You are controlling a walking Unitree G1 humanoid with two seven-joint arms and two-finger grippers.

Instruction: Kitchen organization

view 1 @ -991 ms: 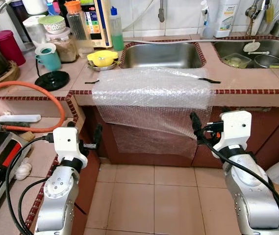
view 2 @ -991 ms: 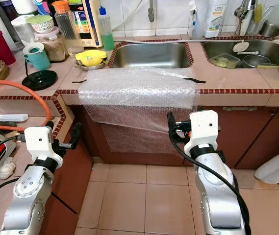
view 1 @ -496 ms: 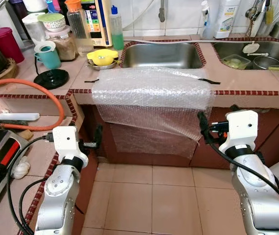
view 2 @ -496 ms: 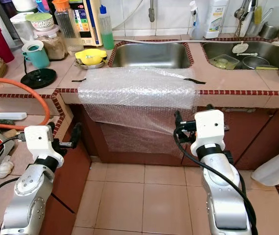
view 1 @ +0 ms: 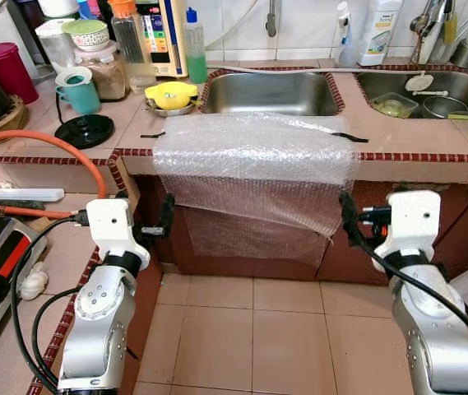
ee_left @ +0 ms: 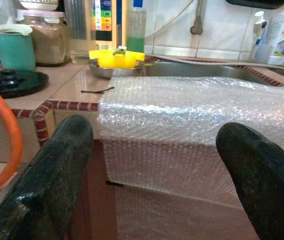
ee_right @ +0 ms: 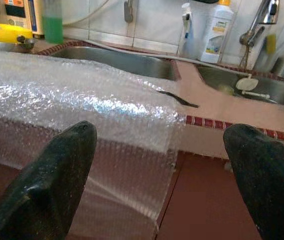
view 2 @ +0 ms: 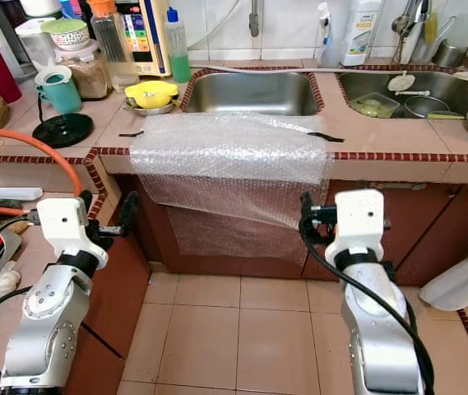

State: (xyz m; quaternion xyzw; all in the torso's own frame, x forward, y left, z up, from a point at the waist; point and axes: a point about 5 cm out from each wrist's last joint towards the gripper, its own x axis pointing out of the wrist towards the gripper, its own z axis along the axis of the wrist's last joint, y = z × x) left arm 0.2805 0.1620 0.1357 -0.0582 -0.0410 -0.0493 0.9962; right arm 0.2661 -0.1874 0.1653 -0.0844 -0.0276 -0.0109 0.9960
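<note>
Bubble wrap, one clear sheet (view 1: 254, 156): it is lying across the tiled bench (view 1: 431, 140) in front of the left steel sink basin (view 1: 271, 92), with its front part hanging over the edge and down the brown cupboard face.

Step in hand, as you would judge it: you are squaring up to the sheet, both arms raised below the bench edge, nothing gripped yet.

- Left end effector (view 1: 166, 218): you are holding it just off the sheet's left hanging edge, fingers spread wide and empty, as the left wrist view is showing.
- Right end effector (view 1: 347, 222): you are holding it beside the lower right corner of the hanging part, fingers likewise spread and empty.

Next move, likely: you are needing to bring each end effector onto its own side edge of the hanging film and close on it. The film is thin and limp, so a shallow pinch is risking a slip.

Count on and around the bench:
- sink basins, two;
- teal mug (view 1: 80, 93), one;
- yellow bowl-like item on a steel dish (view 1: 173, 96), one;
- orange hose (view 1: 44, 148), one;
- black round lid (view 1: 86, 132), one.
</note>
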